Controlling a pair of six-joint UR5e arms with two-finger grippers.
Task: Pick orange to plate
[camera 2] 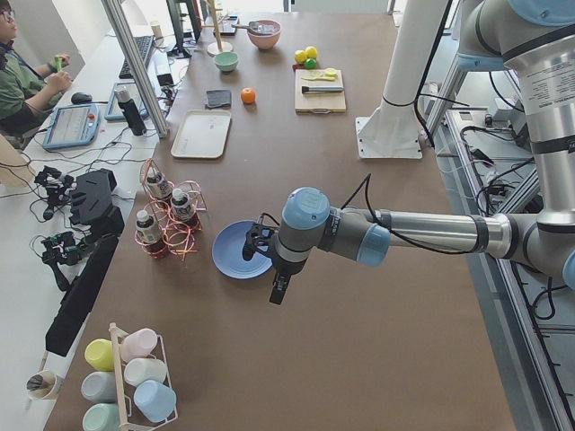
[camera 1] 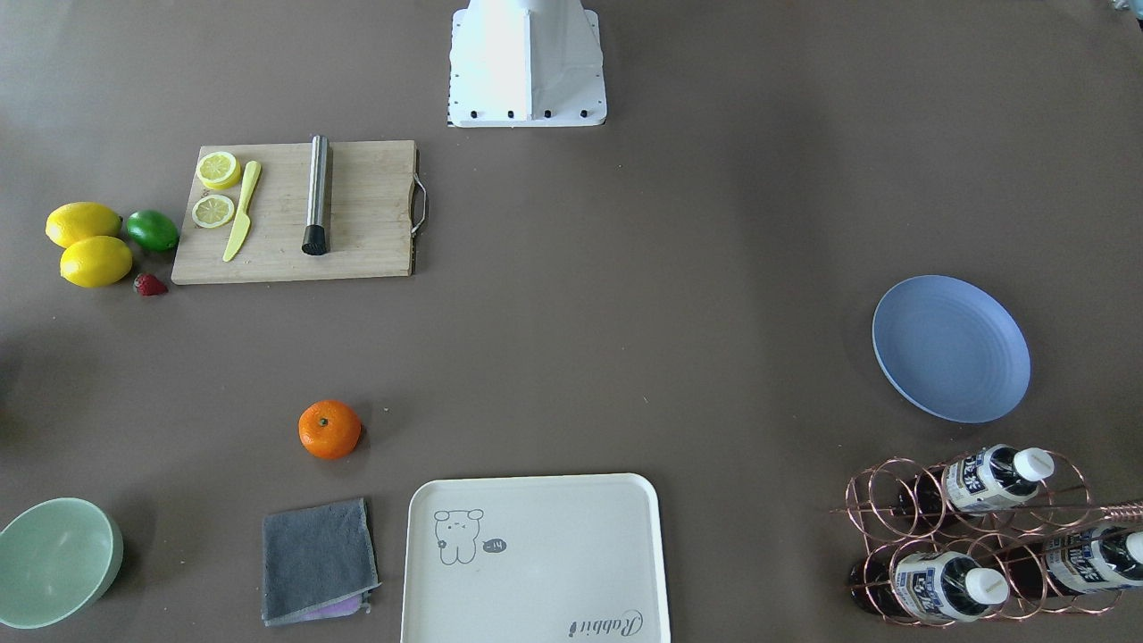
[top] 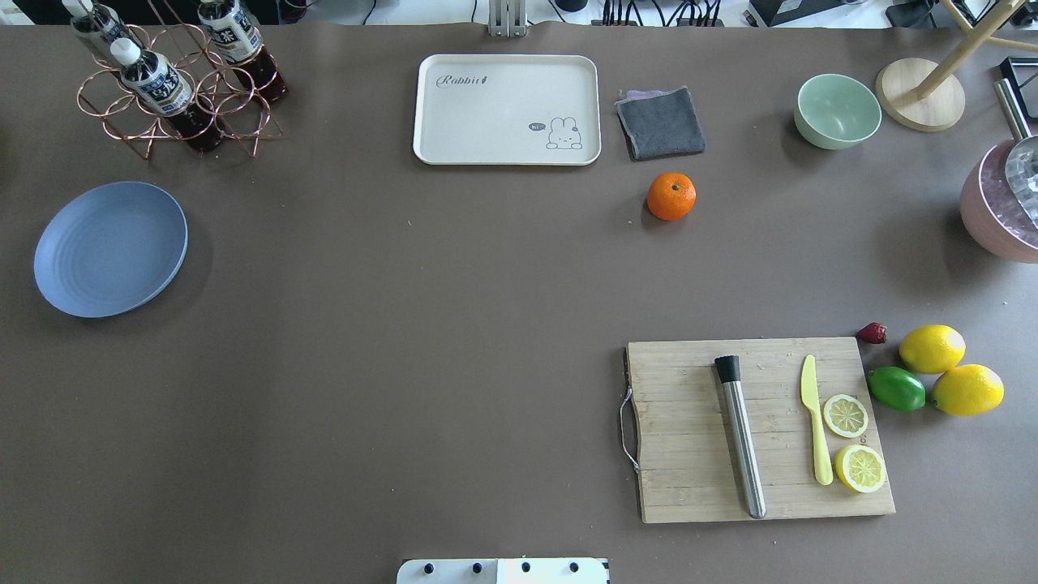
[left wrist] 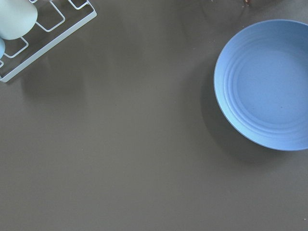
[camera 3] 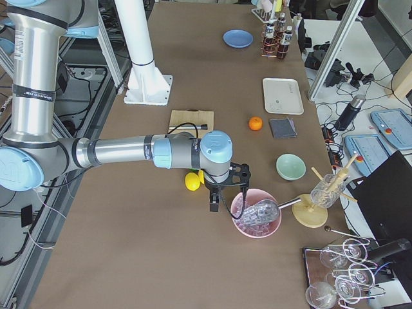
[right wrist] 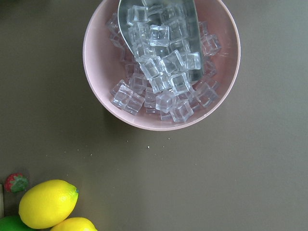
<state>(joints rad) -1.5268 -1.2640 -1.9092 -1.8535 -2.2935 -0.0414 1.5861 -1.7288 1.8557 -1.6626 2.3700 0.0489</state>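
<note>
On the surface (top: pixel 405 324), the orange (top: pixel 671 196) lies just before the cloth (top: pixel 661 122), right of the tray (top: pixel 495 122); the plate (top: pixel 110 248) lies far left.

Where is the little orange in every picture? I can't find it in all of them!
Front-facing: orange lower left, above the grey cloth.
Overhead: orange upper right of middle, below the cloth.
Exterior left: orange far up the table, right of the cloth.
Exterior right: orange upper middle, left of the cloth.
Left wrist: not in it.
Right wrist: not in it.
Shared landmark: the grey cloth beside it.
</note>
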